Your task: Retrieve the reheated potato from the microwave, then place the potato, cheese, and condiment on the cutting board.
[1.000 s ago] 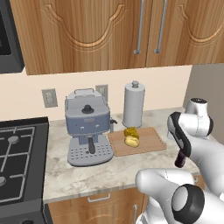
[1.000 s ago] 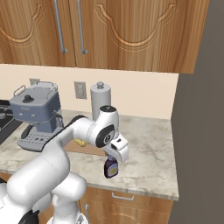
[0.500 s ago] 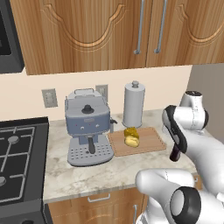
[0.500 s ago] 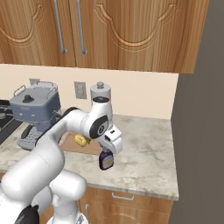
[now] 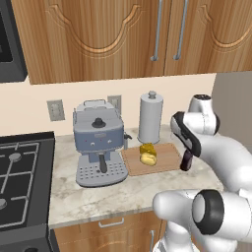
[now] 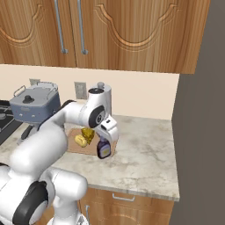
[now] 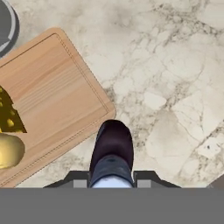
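My gripper [image 5: 186,152] is shut on the condiment [image 5: 186,161], a dark bottle that hangs upright just off the right edge of the cutting board [image 5: 165,158]. In the hand view the condiment [image 7: 112,150] sits between my gripper [image 7: 112,178] fingers, by the cutting board's [image 7: 52,83] corner. The potato [image 5: 147,159] and the cheese [image 5: 146,149] lie together on the board's left part. From the right I see the condiment [image 6: 103,148], potato [image 6: 81,140] and cheese [image 6: 88,134]. A corner of the microwave [image 5: 10,47] shows at the upper left.
A paper towel holder [image 5: 150,118] stands behind the board and a grey coffee machine [image 5: 98,142] stands to its left. A stove [image 5: 19,182] lies further left. Marble counter [image 6: 145,154] stretches right of the board to a grey wall [image 6: 202,132].
The arm has carried the condiment bottle left and away from the counter's front edge, from over bare counter to the board's right edge. Potato and cheese have stayed put.
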